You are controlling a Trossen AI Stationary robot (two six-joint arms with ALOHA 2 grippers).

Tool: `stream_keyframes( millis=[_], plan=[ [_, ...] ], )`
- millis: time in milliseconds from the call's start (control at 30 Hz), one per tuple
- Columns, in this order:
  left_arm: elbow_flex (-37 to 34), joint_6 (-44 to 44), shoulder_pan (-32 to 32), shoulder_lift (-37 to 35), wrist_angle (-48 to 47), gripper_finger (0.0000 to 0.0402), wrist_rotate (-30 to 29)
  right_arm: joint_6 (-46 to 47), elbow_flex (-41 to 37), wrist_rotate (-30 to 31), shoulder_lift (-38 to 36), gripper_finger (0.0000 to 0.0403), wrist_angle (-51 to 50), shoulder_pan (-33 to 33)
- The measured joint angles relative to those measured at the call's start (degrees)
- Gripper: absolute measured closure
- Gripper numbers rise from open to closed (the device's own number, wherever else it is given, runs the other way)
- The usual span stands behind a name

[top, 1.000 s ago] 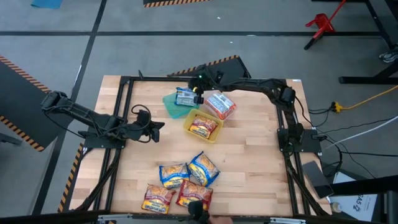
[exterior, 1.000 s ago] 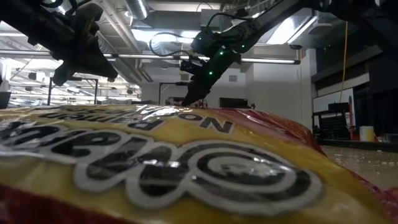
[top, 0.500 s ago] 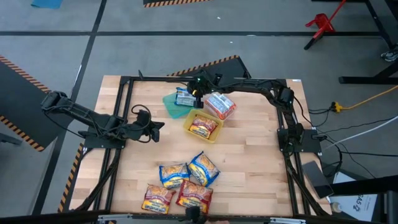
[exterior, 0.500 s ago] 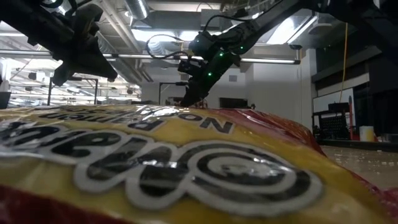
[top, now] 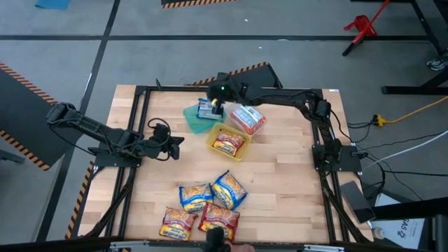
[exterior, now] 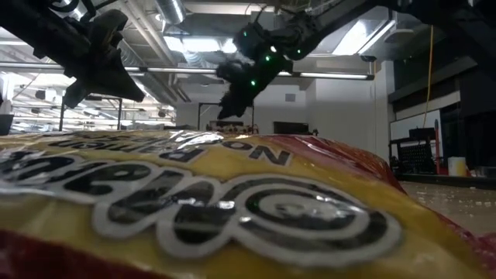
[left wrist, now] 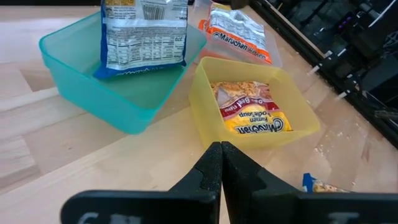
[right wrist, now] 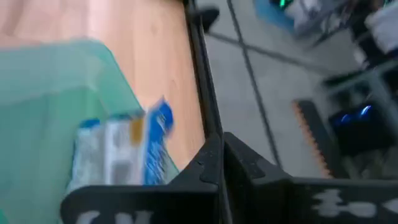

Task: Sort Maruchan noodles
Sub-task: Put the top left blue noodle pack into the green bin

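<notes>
A blue Maruchan packet (top: 207,108) lies in the teal container (top: 194,119), its far end propped on the container's far wall (left wrist: 144,34). An orange packet (left wrist: 249,115) lies in the yellow container (top: 228,142). A red-and-white packet (top: 248,117) lies in the clear container. Several more packets (top: 210,203) lie flat near the table's near edge. My right gripper (top: 217,96) is shut and empty, raised above the blue packet's far side (right wrist: 118,155). My left gripper (top: 178,142) is shut and empty, left of the yellow container.
One packet (exterior: 194,209) lies right against the low camera and fills its view. A black frame (top: 140,91) runs around the wooden table. Bare wood (top: 280,182) lies between the containers and the table's right and near edges.
My right gripper has risen and gone a little toward the table's far left, away from the blue packet, which stays in the teal container.
</notes>
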Motion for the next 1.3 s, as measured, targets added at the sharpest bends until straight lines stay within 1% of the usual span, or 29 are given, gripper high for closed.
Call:
stream_keyframes(
  millis=[100, 267, 367, 533, 700, 967, 1167, 1300],
  plan=[
    [0.00, 0.00, 0.00, 0.00, -0.07, 0.0401, -0.11, 4.21, -0.03, -3.24, 1.29, 0.0402, -1.56, -1.44],
    [0.02, -0.09, 0.00, -0.02, -0.02, 0.0401, -0.50, 6.74, -0.09, -4.81, 3.26, 0.0402, -4.89, -2.27],
    [0.00, -0.14, 0.00, -0.02, -0.03, 0.0401, -0.52, 6.36, -0.09, -6.37, 3.48, 0.0402, -6.71, -1.94],
    [0.00, -0.17, 0.00, 0.00, -0.04, 0.0401, -0.67, 4.50, -0.07, -6.48, 3.37, 0.0402, -7.75, -0.37],
    [0.00, -0.17, 0.00, 0.00, 0.00, 0.0401, -0.72, 2.13, 1.11, -8.92, 3.19, 0.0402, -10.59, 1.96],
    [0.00, -0.01, 0.00, 0.00, -0.06, 0.0401, -0.72, -3.64, 1.27, -8.72, 2.84, 0.0402, -14.19, 7.58],
    [0.00, 0.02, 0.00, -0.01, -0.16, 0.0401, -0.72, -6.90, 1.09, -5.23, 2.84, 0.0402, -17.33, 10.57],
    [0.00, 0.02, 0.00, 0.00, -0.56, 0.0401, -0.74, -8.88, 1.09, -3.81, 0.91, 0.0402, -17.95, 11.96]
  ],
)
